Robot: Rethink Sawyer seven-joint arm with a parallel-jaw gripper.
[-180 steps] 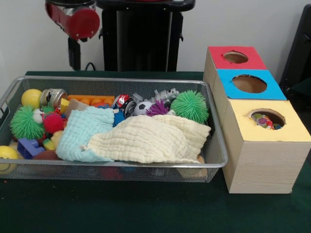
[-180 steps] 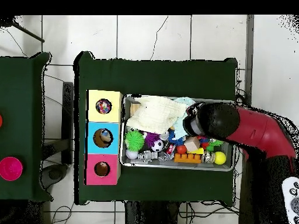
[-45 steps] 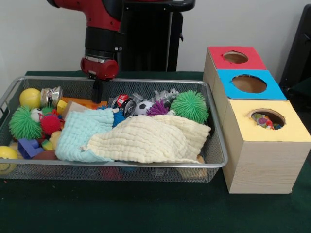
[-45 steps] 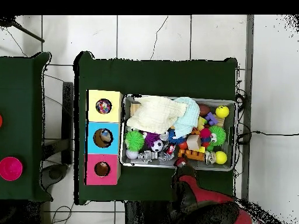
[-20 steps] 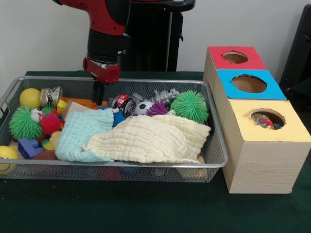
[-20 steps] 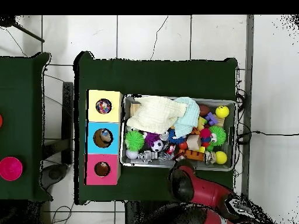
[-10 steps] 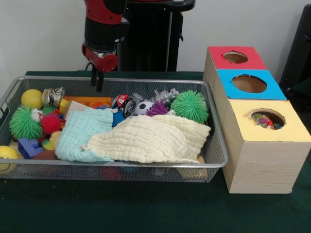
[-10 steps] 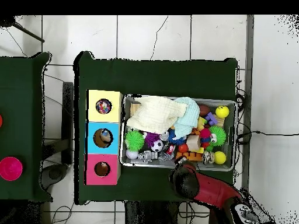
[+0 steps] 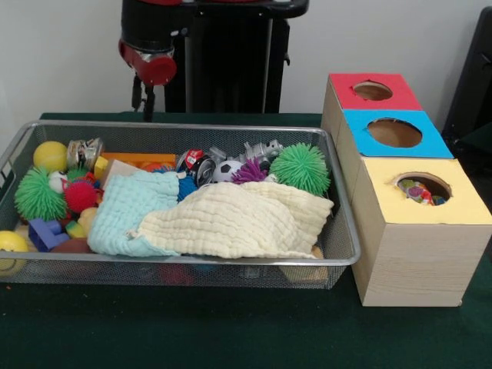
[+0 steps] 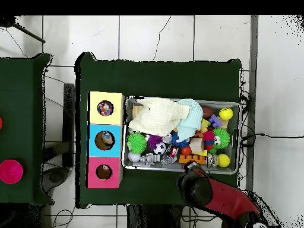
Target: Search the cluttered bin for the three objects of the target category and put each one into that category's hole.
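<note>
Two big cloths, cream and blue, cover your bin. Gripper hangs above far rim; it is open and empty. Yellow box hole shows something multicoloured.

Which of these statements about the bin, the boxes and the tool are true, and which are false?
1. The tool hangs above the bin's far rim, holding nothing. True.
2. A cream cloth lies on top in the bin. True.
3. The yellow-topped box stands farthest from the front camera. False: it is nearest; the red-topped box is farthest.
4. The hole in the yellow-topped box is empty. False: something multicoloured shows inside.
5. The green spiky ball lies outside the bin. False: it is inside.
</note>
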